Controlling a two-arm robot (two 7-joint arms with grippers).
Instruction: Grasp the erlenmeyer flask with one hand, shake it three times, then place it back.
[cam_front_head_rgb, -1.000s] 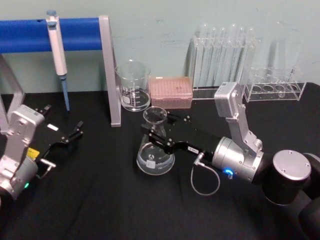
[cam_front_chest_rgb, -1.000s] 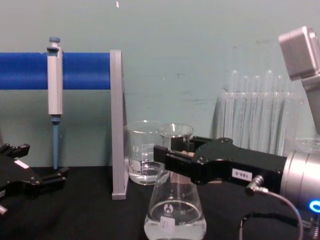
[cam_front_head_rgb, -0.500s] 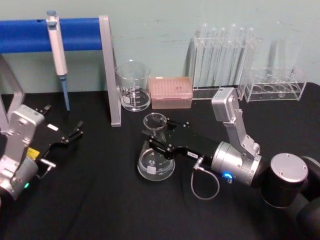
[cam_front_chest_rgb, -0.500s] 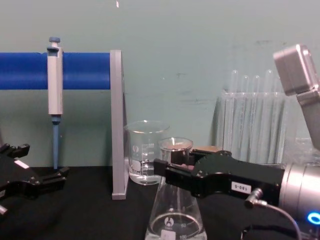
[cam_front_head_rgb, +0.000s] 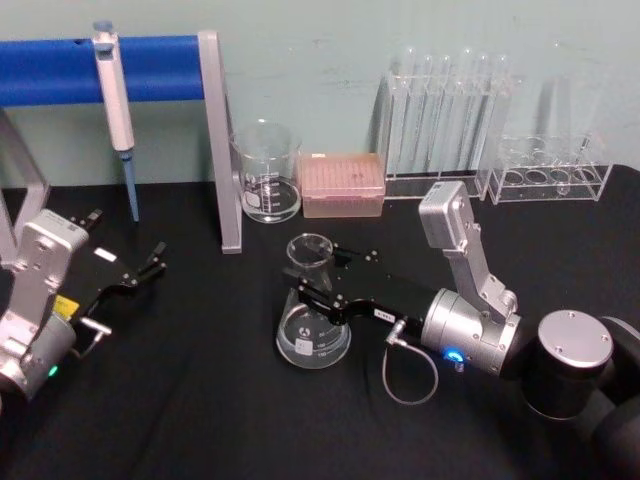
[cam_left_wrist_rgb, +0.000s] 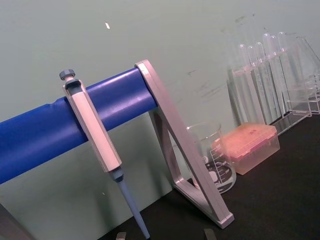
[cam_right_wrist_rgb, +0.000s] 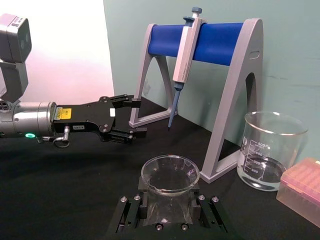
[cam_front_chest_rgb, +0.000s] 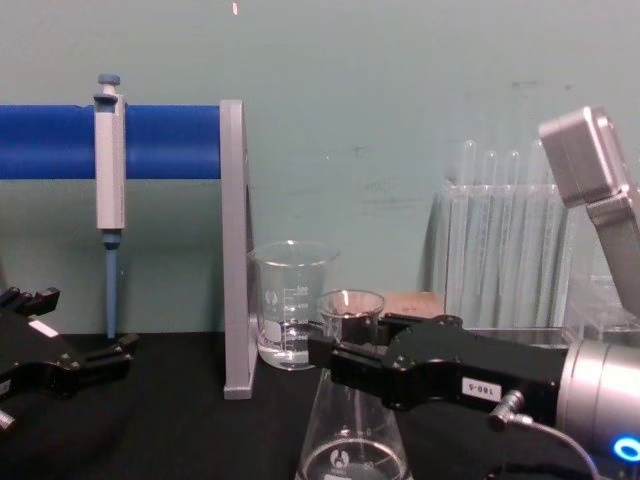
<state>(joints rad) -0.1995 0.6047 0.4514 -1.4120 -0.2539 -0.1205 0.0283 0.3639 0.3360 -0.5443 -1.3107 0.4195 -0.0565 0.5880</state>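
Head view, centre of frame: flask (cam_front_head_rgb: 314, 322) upright just above the black table (cam_front_head_rgb: 200, 420), neck clamped between the jaws of the right gripper (cam_front_head_rgb: 312, 292), which reaches in from the lower right on a silver wrist with a blue light. Base looks very near the tabletop, though not yet on it. Upper centre: beaker (cam_front_head_rgb: 266, 172) beside the grey leg of the pipette stand (cam_front_head_rgb: 217, 140), pink tip box (cam_front_head_rgb: 343, 184) next to it, tube racks (cam_front_head_rgb: 445, 120) to the upper right. Far left: left gripper (cam_front_head_rgb: 140, 272) parked low, fingers apart, holding nothing. Left wrist view: pipette (cam_left_wrist_rgb: 97, 145) hanging on the blue bar, beaker and tip box behind. Right wrist view, bottom centre: flask rim (cam_right_wrist_rgb: 170, 174) round and level, jaws pressed on either side of the neck just below it; left gripper (cam_right_wrist_rgb: 131, 118) mid-left, well apart. Chest view, lower centre: flask (cam_front_chest_rgb: 350, 410) upright, right gripper (cam_front_chest_rgb: 335, 352) gripping high on the neck, base cut off by the bottom edge. Judged to be the set-down: best lowered straight and slowly, kept vertical, released only once the base sits flat, then withdrawn back along the approach line, away from the beaker.
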